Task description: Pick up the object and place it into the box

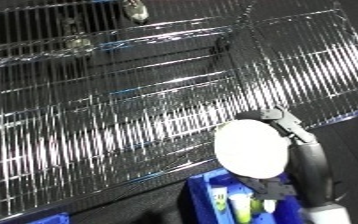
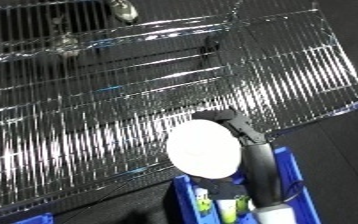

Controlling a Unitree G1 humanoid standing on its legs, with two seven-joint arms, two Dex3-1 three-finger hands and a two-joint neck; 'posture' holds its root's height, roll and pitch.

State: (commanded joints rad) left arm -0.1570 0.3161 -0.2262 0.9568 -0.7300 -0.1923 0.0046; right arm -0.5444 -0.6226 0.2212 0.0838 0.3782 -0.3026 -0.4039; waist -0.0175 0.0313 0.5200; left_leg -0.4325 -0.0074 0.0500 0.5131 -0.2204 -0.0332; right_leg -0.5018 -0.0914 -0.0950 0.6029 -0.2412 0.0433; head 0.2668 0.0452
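Observation:
A white round disc-like object [image 1: 251,149] hangs just above the blue bin [image 2: 288,167] at the bottom of the view. My right hand [image 1: 286,124] is shut on it, black fingers curled over its upper right edge. The forearm runs down to the lower right corner and hides part of the bin. The bin's near left rim [image 1: 202,187] shows below the disc. My left hand shows in neither view.
Several small yellow-green and white items [image 2: 218,205] lie inside the bin. A shiny wire shelf [image 1: 113,110] fills most of the view behind the hand. Two small metallic things [image 1: 137,11] [image 1: 78,43] sit near its top. Dark floor shows at the right.

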